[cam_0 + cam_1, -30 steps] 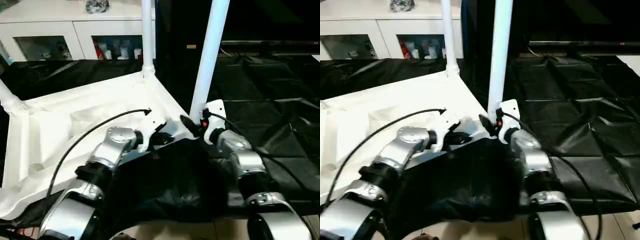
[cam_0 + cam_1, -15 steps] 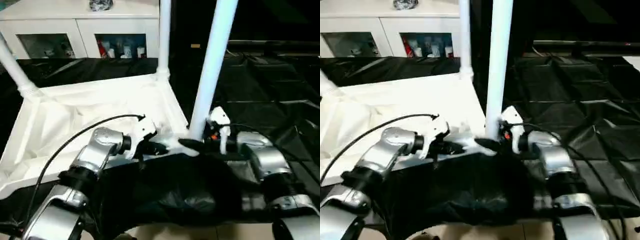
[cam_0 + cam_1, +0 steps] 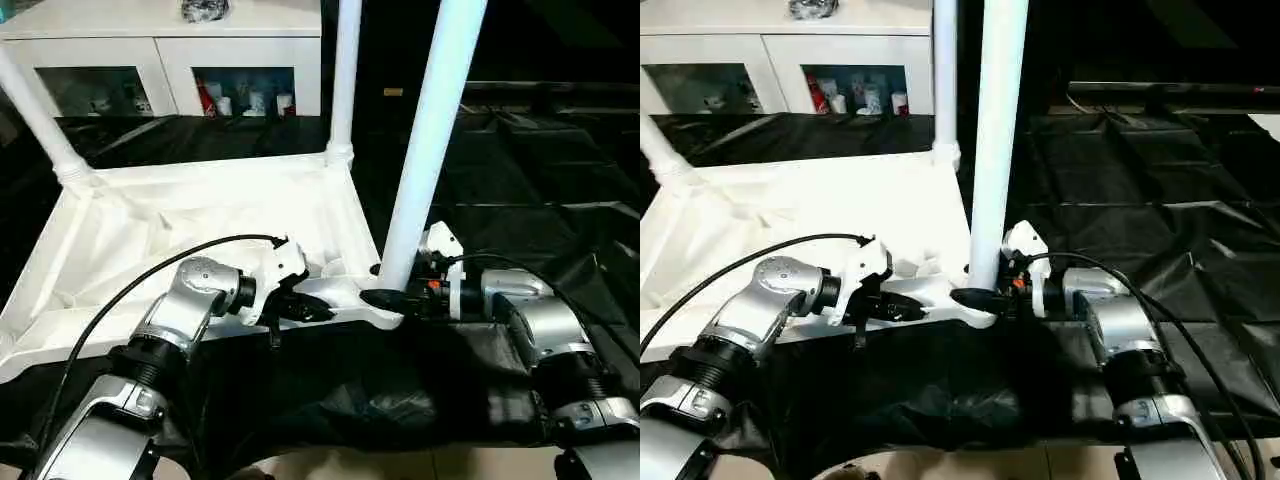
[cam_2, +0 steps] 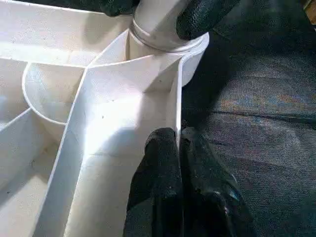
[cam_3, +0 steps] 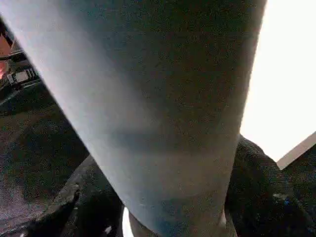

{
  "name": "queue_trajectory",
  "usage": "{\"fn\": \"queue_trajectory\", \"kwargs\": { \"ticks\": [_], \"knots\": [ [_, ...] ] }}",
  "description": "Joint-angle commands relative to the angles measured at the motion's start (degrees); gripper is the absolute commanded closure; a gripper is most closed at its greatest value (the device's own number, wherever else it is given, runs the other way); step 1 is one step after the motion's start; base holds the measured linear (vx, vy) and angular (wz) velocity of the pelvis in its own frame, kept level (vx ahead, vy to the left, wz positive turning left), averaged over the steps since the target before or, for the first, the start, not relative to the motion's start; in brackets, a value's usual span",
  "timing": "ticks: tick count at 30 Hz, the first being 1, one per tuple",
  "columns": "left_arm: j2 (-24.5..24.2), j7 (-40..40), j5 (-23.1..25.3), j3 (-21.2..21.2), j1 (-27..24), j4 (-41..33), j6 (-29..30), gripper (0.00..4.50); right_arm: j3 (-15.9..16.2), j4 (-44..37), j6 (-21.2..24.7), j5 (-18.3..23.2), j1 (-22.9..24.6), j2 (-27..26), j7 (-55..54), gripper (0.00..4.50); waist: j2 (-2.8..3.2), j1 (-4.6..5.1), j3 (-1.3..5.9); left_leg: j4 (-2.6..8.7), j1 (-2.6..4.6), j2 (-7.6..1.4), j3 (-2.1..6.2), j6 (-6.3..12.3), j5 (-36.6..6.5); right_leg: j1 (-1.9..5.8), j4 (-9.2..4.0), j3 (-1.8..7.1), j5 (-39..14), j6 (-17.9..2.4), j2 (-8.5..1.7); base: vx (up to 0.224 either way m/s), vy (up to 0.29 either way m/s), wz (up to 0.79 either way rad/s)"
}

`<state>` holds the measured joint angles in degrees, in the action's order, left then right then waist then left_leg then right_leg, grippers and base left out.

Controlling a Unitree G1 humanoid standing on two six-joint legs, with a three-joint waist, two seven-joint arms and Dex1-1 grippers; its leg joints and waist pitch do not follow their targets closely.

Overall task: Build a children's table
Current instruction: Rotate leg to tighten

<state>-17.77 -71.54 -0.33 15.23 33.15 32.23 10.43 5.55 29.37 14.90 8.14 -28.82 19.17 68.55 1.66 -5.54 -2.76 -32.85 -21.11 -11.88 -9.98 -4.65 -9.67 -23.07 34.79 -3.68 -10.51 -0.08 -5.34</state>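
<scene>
The children's table top [image 3: 180, 215] lies upside down on black sheeting, ribbed underside up. Three white legs stand in its corner sockets: one at the far left [image 3: 35, 115], one at the back [image 3: 345, 70] and one at the near right corner [image 3: 430, 150]. My left gripper [image 4: 178, 140] is shut on the thin rim wall of the top, just left of the near right socket [image 4: 163, 47]. My right gripper [image 3: 392, 292] reaches in from the right. Its black fingers [image 5: 261, 192] close around the foot of the near right leg [image 5: 163, 98], one on each side.
A white cabinet [image 3: 160, 40] with glass doors stands behind the work. Crumpled black sheeting [image 3: 530, 180] covers the surface to the right and in front of the top. A black cable [image 3: 150, 285] loops over my left forearm.
My right gripper has moved level toward me, and its fingers have drawn in around the leg's foot. The left gripper keeps its pinch on the rim. The camera has shifted.
</scene>
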Motion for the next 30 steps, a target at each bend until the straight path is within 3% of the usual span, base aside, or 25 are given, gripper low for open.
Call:
{"fn": "queue_trajectory", "kwargs": {
  "ticks": [1, 5, 7, 10, 16, 20, 22, 25, 28, 30],
  "knots": [
    [2.1, 2.0, -1.0, 0.8, 0.8, -1.8, 0.1, 4.50, 5.5, -0.3, 2.0, -0.6, 2.2, -2.1, 2.8, 2.10, -0.70, -0.03, 3.52, 3.62, 0.41, -1.10, -0.21, 2.66, -12.8, 2.81, -4.37, 1.99, -13.5, -12.7, -2.53, 0.000, 0.000, 0.00],
    [5.0, 7.9, -0.2, -0.8, 3.1, 1.0, 0.3, 4.50, 3.7, 1.4, -0.2, -1.9, 2.3, -5.6, -6.6, 2.19, -0.69, 0.01, 3.43, 3.64, 0.43, -1.05, -0.24, 2.37, -12.9, 2.66, -4.46, 2.06, -13.6, -12.4, -2.50, 0.000, 0.000, 0.00],
    [6.4, 11.0, 0.4, -1.3, 4.5, 2.6, 0.2, 4.50, 2.4, 3.3, -1.1, -3.0, 1.8, -8.0, -13.3, 2.32, -0.69, 0.45, 3.17, 3.89, 0.69, -0.75, -0.15, 0.79, -15.2, 2.38, -5.10, 2.01, -18.9, -11.1, -2.62, 0.000, 0.000, 0.00],
    [8.0, 14.6, 1.4, -1.5, 5.9, 4.5, -0.2, 4.50, 0.8, 5.6, -1.7, -4.1, 1.1, -10.8, -20.8, 2.42, -0.61, 0.73, 3.07, 4.01, 0.92, -0.69, 0.10, 0.16, -17.6, 2.19, -5.78, 1.95, -24.7, -8.8, -2.71, 0.000, 0.000, 0.00],
    [13.1, 24.7, 3.1, -2.2, 9.1, 8.6, -0.5, 4.50, -2.1, 11.1, -2.7, -5.5, -1.2, -18.9, -36.8, 2.51, -0.24, 1.15, 3.06, 4.30, 1.11, -0.58, 0.45, -0.96, -20.2, 1.91, -6.23, 1.76, -27.3, -7.0, -2.60, 0.000, 0.000, 0.00],
    [13.8, 24.9, 3.4, -2.2, 9.2, 9.0, -0.9, 4.50, -0.3, 11.6, -4.7, -7.2, -1.6, -19.2, -36.3, 2.51, -0.36, 1.16, 3.17, 4.31, 0.84, -0.64, 0.37, -0.16, -20.1, 2.03, -6.11, 1.87, -24.5, -7.5, -2.53, 0.000, 0.000, 0.00],
    [13.5, 23.5, 3.5, -1.7, 8.9, 9.1, -1.9, 4.50, -2.0, 11.6, -4.8, -5.4, -2.1, -19.7, -35.4, 1.97, -0.22, 1.16, 3.19, 4.35, 0.79, -0.69, 0.34, 0.13, -19.9, 2.09, -5.94, 1.91, -22.5, -8.3, -2.47, 0.000, 0.000, 0.00],
    [13.1, 23.3, 3.8, -1.6, 8.8, 9.5, -2.6, 4.50, -2.8, 11.0, -4.5, -4.1, -1.9, -19.5, -33.2, 1.81, -0.22, 1.09, 3.26, 4.32, 0.67, -0.69, 0.29, 0.46, -19.5, 2.23, -5.76, 1.95, -20.9, -9.0, -2.48, 0.000, 0.000, 0.00],
    [12.5, 23.4, 4.0, -1.9, 8.8, 10.1, -3.3, 4.50, -2.2, 9.2, -5.2, -4.1, -0.9, -17.3, -30.6, 1.39, -0.21, 1.06, 3.20, 4.38, 0.62, -0.76, 0.29, 0.50, -19.5, 2.32, -5.72, 1.95, -20.5, -9.0, -2.42, 0.000, 0.000, 0.00],
    [12.0, 23.2, 4.3, -1.8, 8.6, 10.1, -3.7, 4.50, -1.4, 7.0, -5.7, -4.2, 0.3, -14.7, -27.4, 1.39, -0.34, 0.98, 3.31, 4.28, 0.64, -0.76, 0.18, 0.78, -19.1, 2.33, -5.68, 2.01, -20.1, -9.1, -2.47, 0.000, 0.000, 0.00]
  ]
}}
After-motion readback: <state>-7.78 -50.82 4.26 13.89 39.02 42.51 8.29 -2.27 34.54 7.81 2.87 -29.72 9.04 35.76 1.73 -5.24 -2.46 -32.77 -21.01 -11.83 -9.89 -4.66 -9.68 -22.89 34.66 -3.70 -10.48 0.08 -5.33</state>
